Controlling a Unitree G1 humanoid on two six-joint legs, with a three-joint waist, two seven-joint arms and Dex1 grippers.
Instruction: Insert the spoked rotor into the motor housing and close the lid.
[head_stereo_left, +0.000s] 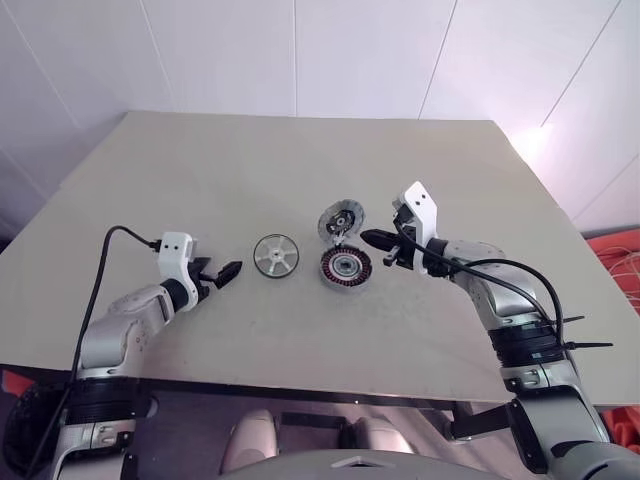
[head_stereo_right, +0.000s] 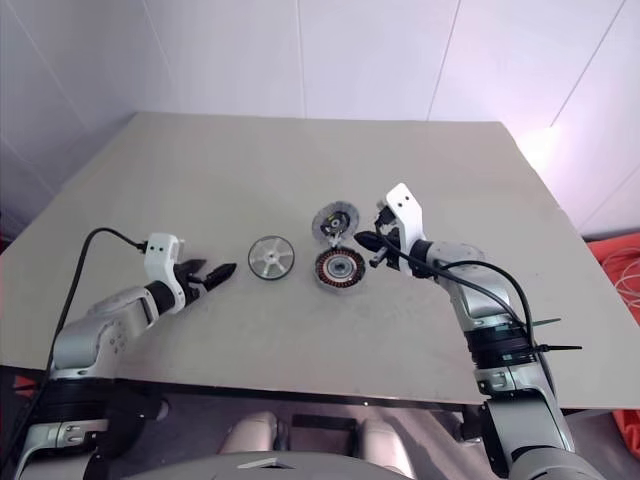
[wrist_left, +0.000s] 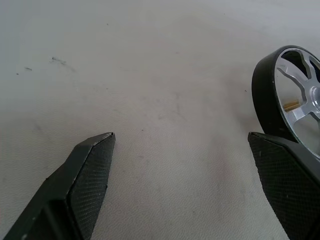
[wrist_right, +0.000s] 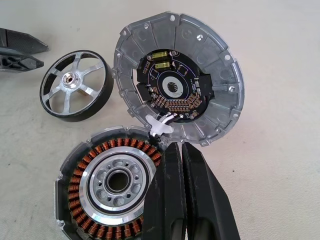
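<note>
Three parts: they sit in a cluster near the middle of the bench (head_stereo_left: 200, 160).
Spoked rotor (head_stereo_left: 275, 255): lies flat on the bench, on its own, left of the other two parts.
Motor housing (head_stereo_left: 346, 267): lies flat and open, with its copper ring facing up (nothing is inside it).
Lid (head_stereo_left: 341, 221): lies open, nearly flat, behind the housing, joined to it at the rim, dark inside facing us.
Left gripper (head_stereo_left: 220, 275): hangs just above the bench, near the rotor's left side, fingers (wrist_left: 92, 165) spread wide, holding nothing.
Right gripper (head_stereo_left: 368, 238): fingers pressed together with nothing between them, tip just by the housing's right rim, below the lid.
</note>
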